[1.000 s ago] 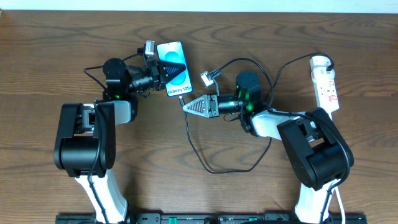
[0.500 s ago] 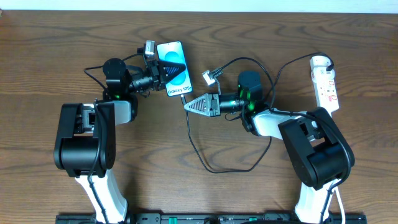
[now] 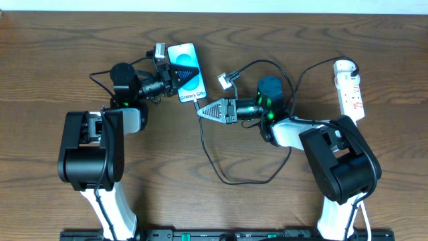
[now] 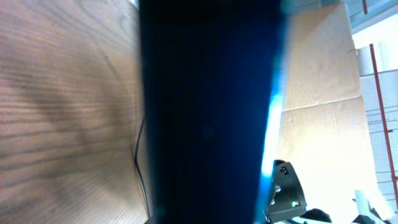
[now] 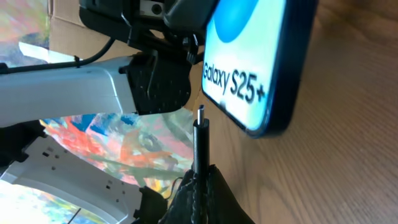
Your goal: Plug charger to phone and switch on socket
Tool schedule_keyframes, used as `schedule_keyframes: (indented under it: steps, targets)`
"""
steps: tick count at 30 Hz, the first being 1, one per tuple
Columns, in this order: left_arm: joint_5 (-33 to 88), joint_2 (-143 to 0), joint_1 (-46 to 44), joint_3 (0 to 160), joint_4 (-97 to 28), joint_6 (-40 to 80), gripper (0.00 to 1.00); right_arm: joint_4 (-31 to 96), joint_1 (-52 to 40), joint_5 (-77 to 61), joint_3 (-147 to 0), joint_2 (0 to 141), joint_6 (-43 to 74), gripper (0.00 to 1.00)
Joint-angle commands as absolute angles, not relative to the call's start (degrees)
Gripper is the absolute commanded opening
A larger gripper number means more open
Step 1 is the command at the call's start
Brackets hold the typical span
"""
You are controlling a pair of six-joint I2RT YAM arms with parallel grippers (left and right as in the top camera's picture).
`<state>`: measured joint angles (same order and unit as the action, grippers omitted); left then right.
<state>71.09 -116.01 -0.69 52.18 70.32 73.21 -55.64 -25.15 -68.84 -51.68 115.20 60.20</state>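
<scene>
The phone [image 3: 189, 94], cyan-and-white screen reading "Galaxy S25+", lies at the back centre. My left gripper [image 3: 190, 72] is shut on it, one black finger across the screen. In the left wrist view the phone [image 4: 205, 112] fills the middle as a dark blue slab. My right gripper [image 3: 200, 111] is shut on the charger's connector plug [image 5: 200, 127], which points at the phone's [image 5: 261, 56] lower end, a short gap away. The black cable [image 3: 227, 175] loops toward the front. The socket [image 3: 350, 87], a white power strip, lies at the far right.
The left arm's white and black body [image 5: 81, 87] stands just behind the phone in the right wrist view. A white cord [image 3: 364, 214] runs down by the right arm's base. Brown wooden table [image 3: 40, 80] surrounds everything.
My right gripper has crept a little up and toward the phone's lower end with the connector. The left gripper and phone have hardly moved.
</scene>
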Motion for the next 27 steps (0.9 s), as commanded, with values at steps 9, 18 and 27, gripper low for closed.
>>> schedule_keyframes:
  steps: [9,18,27]
  targets:
    - [69.1,-115.6,1.2,53.3,74.9,74.7,0.07,-60.9,-23.6,-67.5,-49.9,115.4,61.7,0.01]
    - [67.0,-115.6,1.2,53.3,74.9,75.0,0.07,-71.0,-22.8,-68.1,-49.9,115.4,68.4,0.01]
    - [67.0,-115.6,1.2,53.3,74.9,75.8,0.07,-77.4,-19.7,-71.6,-49.8,115.4,83.0,0.01]
